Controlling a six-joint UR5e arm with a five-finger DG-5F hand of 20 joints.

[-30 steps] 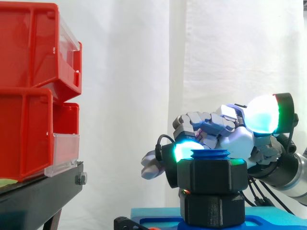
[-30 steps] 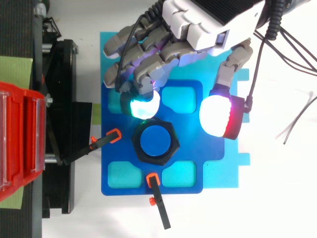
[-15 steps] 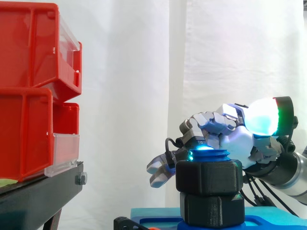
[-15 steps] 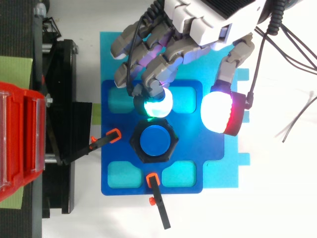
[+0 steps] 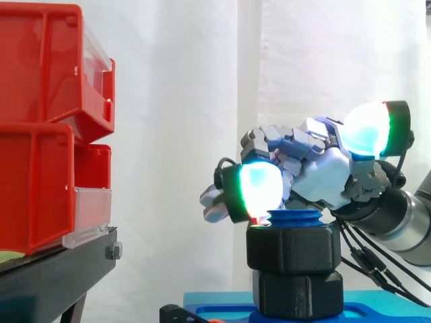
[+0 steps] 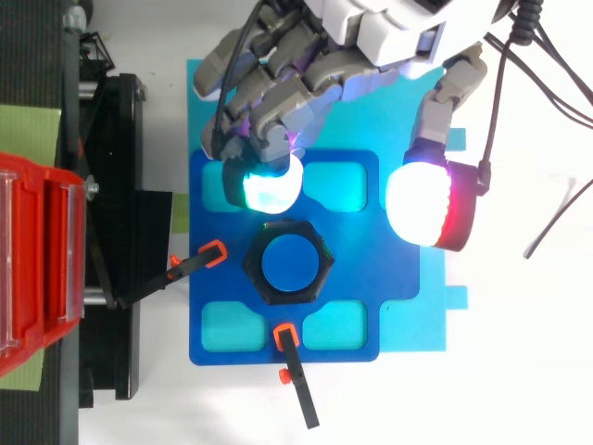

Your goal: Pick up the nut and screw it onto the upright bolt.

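Nut point(image 5: 292, 247) is threaded near the top of the bolt point(image 5: 295, 217). Robot hand point(image 5: 322, 183) is being held just above the bolt, fingers point(image 6: 278, 97) curled, gripping nothing; opposite nut flats should be pinched before twisting.

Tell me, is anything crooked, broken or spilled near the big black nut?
Nothing stands out. The black nut sits level on the blue bolt, and the bolt's top pokes out above it. The hand hangs just over them with curled fingers, holding nothing. The blue base lies flat.
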